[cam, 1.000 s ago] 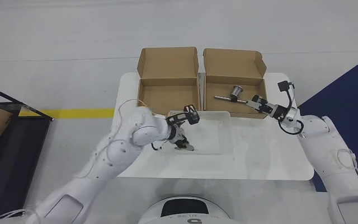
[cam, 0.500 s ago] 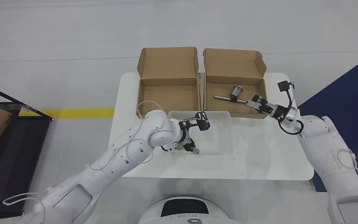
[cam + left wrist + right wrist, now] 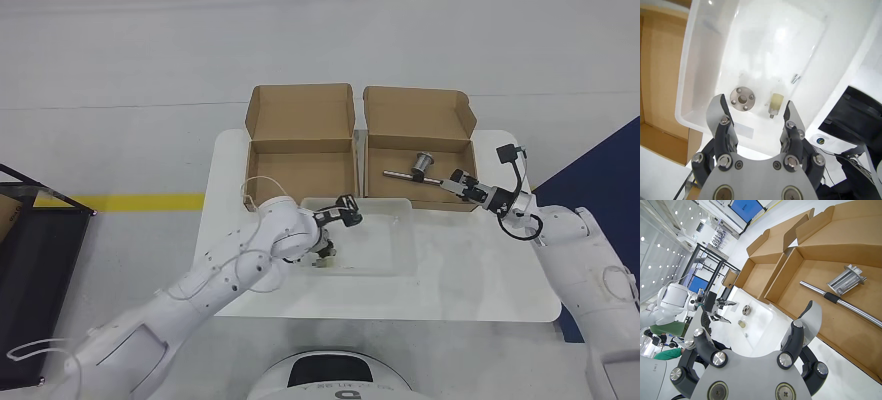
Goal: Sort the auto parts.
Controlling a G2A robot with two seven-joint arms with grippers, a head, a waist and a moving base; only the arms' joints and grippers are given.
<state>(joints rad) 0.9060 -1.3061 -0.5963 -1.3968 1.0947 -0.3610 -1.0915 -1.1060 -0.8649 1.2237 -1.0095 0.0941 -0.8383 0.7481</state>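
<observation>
Left end effector (image 3: 755, 100) has drawn back leftward over the tray (image 3: 682, 79).

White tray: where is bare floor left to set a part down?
Bare: the tray floor from the small screw to the end wall opposite the left claw. Crowded: the end under that open claw, where flange and cream-capped stud lie.

Bright, even overhead light leaves glare spots on the white tray (image 3: 702, 56).
</observation>
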